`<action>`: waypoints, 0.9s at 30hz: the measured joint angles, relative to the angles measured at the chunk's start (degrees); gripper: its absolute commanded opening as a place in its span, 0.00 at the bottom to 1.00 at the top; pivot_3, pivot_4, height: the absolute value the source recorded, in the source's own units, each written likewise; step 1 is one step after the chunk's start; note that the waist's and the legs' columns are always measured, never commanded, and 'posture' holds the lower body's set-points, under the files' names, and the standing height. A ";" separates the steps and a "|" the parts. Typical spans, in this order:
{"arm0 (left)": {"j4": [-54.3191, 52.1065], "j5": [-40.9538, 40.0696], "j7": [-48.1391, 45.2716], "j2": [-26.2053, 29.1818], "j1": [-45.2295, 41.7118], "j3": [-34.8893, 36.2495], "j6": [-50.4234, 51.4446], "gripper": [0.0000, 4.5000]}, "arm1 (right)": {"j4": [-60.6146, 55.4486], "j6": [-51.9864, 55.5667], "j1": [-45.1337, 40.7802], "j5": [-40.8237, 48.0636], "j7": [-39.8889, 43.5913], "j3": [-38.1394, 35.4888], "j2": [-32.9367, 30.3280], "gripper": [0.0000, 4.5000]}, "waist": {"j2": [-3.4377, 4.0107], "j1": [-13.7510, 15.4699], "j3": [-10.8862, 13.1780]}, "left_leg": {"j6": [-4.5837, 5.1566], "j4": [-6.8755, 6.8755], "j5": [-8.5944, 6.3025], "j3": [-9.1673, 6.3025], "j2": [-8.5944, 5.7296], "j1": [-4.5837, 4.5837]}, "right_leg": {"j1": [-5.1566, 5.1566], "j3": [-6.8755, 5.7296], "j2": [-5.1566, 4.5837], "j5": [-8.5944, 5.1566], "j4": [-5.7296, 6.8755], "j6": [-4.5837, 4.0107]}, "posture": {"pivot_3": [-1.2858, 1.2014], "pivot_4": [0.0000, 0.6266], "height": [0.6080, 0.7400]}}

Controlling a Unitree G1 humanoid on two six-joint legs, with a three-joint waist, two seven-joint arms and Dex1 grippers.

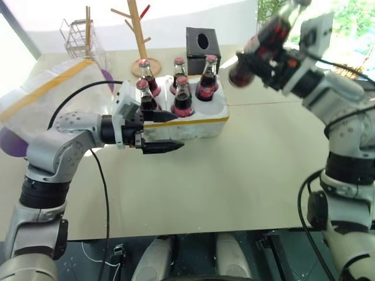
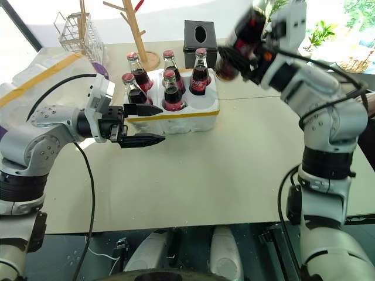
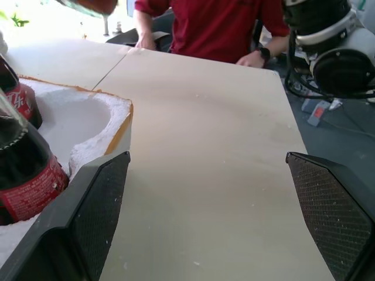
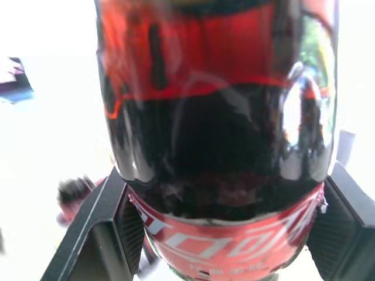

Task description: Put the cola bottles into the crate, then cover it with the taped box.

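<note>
Pincer on my right (image 1: 263, 55) is clamped round the sixth dark glass cola bottle (image 1: 261, 44), tilted above the low white foam crate (image 1: 196, 126) on the bench; I'd upright it over the empty hole at the crate's near right corner.

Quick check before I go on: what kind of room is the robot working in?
Probably an indoor demo or lab space, not a warehouse: a plain light table, a wooden peg stand and black tissue box at the back, and a seated person at the table.
</note>
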 measured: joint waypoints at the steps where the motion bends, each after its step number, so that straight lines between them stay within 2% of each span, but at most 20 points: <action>1: 0.00 0.03 0.31 0.00 0.03 0.14 -0.06 1.00 | 1.92 -0.66 -0.22 -0.89 0.72 1.99 0.93 0.62 | -0.01 0.15 -0.01 | 0.00 0.03 0.00 0.00 -0.03 0.00 | 0.02 0.00 -0.01 0.00 0.00 0.00 | 0.52 0.24 1.00; 6: -0.94 0.00 1.60 0.08 0.71 1.53 -0.11 1.00 | 11.86 -4.55 0.11 -8.77 1.75 11.58 3.75 0.62 | 0.00 0.29 0.01 | 0.00 0.07 0.00 -0.02 -0.15 -0.05 | -0.04 0.01 -0.09 0.01 0.05 0.00 | 0.52 0.24 1.00; 17: -2.67 -0.58 3.26 3.02 4.01 4.75 0.45 1.00 | 18.10 -8.13 3.34 -14.49 6.50 15.04 4.62 0.62 | 0.00 0.08 0.02 | 0.00 0.09 0.00 -0.05 -0.17 -0.08 | -0.05 0.01 -0.09 0.01 0.05 0.00 | 0.52 0.24 1.00; 22: -2.22 -0.51 3.31 3.20 3.51 4.73 0.42 1.00 | 23.36 -10.03 0.86 -16.79 7.23 15.62 6.53 0.62 | -0.05 -0.34 -0.02 | -0.01 0.08 0.01 -0.05 -0.14 -0.01 | -0.01 0.01 -0.06 0.01 0.05 0.00 | 0.52 0.24 1.00; 24: -1.92 -0.50 3.21 3.40 2.86 4.73 0.42 1.00 | 24.97 -10.48 0.26 -17.21 7.26 15.45 7.02 0.87 | -0.06 -0.44 -0.04 | -0.06 0.09 0.04 -0.05 -0.13 0.06 | 0.05 0.01 -0.04 0.01 0.06 0.00 | 0.52 0.24 1.00; 25: -1.87 -0.49 3.07 3.78 2.64 4.74 0.39 1.00 | 25.48 -10.84 -0.14 -17.38 7.34 15.48 7.34 0.96 | -0.07 -0.53 -0.04 | -0.09 0.08 0.05 -0.05 -0.10 0.09 | 0.07 0.01 -0.03 0.02 0.06 -0.01 | 0.52 0.24 1.00; 27: -1.88 -0.49 2.90 4.67 2.66 4.83 0.39 1.00 | 25.80 -11.43 -0.44 -17.82 7.62 15.52 7.87 0.98 | -0.06 -0.65 -0.06 | -0.13 0.08 0.07 -0.05 -0.06 0.13 | 0.10 0.01 0.01 0.03 0.10 -0.02 | 0.52 0.24 1.00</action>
